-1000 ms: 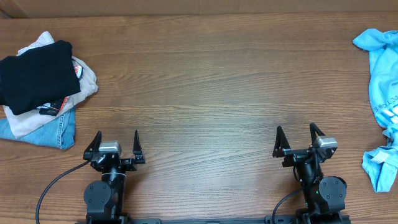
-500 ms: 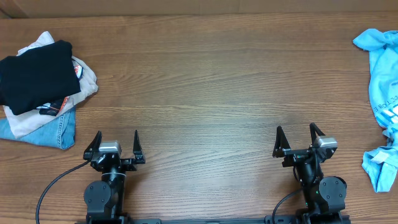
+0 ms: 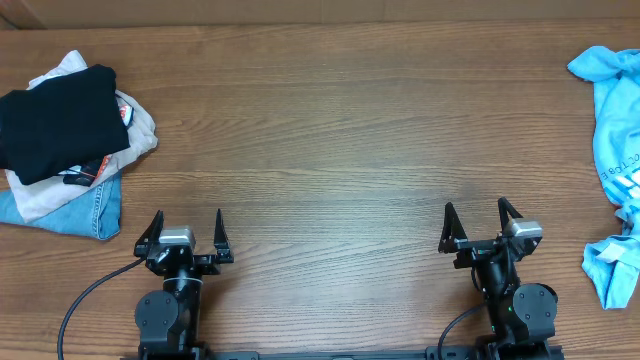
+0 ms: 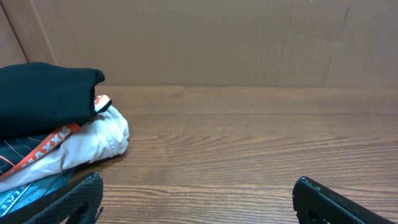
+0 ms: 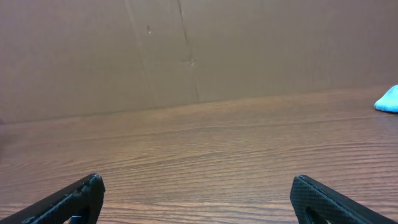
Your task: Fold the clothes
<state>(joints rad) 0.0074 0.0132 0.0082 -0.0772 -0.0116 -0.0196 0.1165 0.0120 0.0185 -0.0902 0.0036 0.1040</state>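
Where the table [image 3: 330, 120] reaches its far left edge, we see the black shirt [image 3: 55, 120] lying folded on top of a pile of clothes. Under it we make out a pale garment [image 3: 138, 130] bulging out to the right and a dark cloth [image 3: 85, 172] with an orange-red band. Blue jeans [image 3: 95, 212] lie at the bottom, touching the wood. In the left wrist view we can read "MAXXIS" in white letters along that band.

The left gripper [image 3: 188, 215] sits near the front edge, to the right of the pile and well apart from it. Its jaws are spread wide and grasp nothing.

Further right, the right gripper [image 3: 476, 205] stands the same way, its jaws wide apart and empty.

At the far right edge a light blue shirt [image 3: 615, 140] lies crumpled, partly cut off by the picture. It carries white print that we cannot read. Only its tip shows in the right wrist view.

Behind the table, both wrist views show a cardboard wall [image 5: 186, 50].
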